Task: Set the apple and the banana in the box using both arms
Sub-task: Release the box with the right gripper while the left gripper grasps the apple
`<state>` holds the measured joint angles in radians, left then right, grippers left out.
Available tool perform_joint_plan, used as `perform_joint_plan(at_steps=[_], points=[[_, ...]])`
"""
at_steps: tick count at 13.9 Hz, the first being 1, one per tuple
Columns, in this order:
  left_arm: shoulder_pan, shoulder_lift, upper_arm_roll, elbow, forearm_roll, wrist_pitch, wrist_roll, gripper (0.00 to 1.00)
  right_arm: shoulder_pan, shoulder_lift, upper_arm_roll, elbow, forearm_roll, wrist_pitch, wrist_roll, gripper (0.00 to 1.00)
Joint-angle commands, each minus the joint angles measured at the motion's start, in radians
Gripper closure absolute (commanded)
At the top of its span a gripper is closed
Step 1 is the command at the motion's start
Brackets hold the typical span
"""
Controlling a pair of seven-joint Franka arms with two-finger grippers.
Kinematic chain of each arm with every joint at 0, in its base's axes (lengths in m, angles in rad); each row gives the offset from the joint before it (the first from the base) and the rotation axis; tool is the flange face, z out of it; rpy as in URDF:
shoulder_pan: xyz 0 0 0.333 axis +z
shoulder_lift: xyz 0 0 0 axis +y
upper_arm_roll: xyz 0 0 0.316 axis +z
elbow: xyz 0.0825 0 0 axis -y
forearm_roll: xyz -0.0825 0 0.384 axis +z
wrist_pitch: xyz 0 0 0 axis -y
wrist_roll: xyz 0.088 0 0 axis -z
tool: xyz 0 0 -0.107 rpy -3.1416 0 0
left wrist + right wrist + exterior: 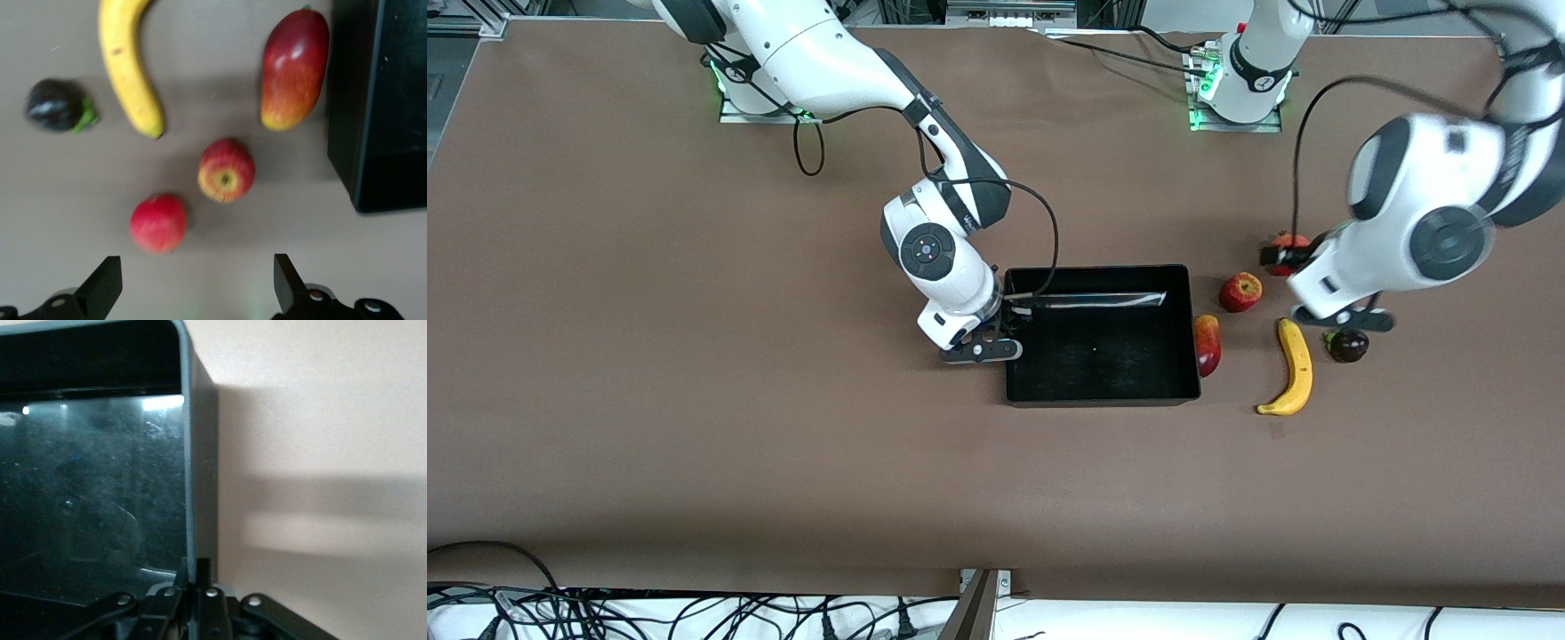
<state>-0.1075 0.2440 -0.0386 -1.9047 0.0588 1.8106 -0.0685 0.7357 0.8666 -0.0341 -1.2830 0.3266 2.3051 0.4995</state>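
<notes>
The apple [1240,292], red with yellow patches, lies on the table between the box and a plain red fruit; it also shows in the left wrist view [226,170]. The banana [1294,369] lies nearer the front camera than the apple and shows in the left wrist view [127,67]. The black box [1103,397] stands mid-table and holds no fruit. My left gripper [1279,256] is open and empty, over the plain red fruit beside the apple [195,270]. My right gripper [1016,304] is shut on the box's wall [190,453] at the right arm's end [197,570].
A plain red round fruit [1289,242] lies partly under the left hand. An oval red-and-yellow fruit [1208,345] lies against the box's wall at the left arm's end. A dark purple fruit [1348,345] lies beside the banana.
</notes>
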Motion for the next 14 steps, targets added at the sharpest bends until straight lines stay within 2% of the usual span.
perform_joint_plan(at_steps=[1,3,7,8,11,12,14], points=[[0.008,-0.035,-0.015,-0.209,0.027,0.268,0.004,0.0,0.007,0.019,-0.007,0.039,0.028,0.004,0.002,0.0],[0.008,-0.022,-0.015,-0.301,0.032,0.425,-0.002,0.0,-0.002,-0.021,-0.009,0.039,0.031,-0.047,0.002,0.0],[0.012,0.067,-0.014,-0.312,0.033,0.493,-0.01,0.0,-0.116,-0.187,-0.02,0.05,0.013,-0.252,-0.012,0.0],[0.014,0.086,-0.014,-0.313,0.033,0.507,-0.01,0.0,-0.143,-0.236,-0.032,0.028,0.009,-0.292,-0.013,0.0],[0.014,0.13,-0.014,-0.309,0.033,0.51,-0.013,0.0,-0.157,-0.334,-0.124,0.02,0.026,-0.424,-0.065,0.0],[0.014,0.13,-0.014,-0.306,0.033,0.509,-0.013,0.22,-0.156,-0.377,-0.138,0.013,0.014,-0.471,-0.067,0.0],[0.012,0.138,-0.015,-0.3,0.032,0.484,-0.011,0.68,-0.156,-0.467,-0.211,-0.015,-0.016,-0.603,-0.155,0.0]])
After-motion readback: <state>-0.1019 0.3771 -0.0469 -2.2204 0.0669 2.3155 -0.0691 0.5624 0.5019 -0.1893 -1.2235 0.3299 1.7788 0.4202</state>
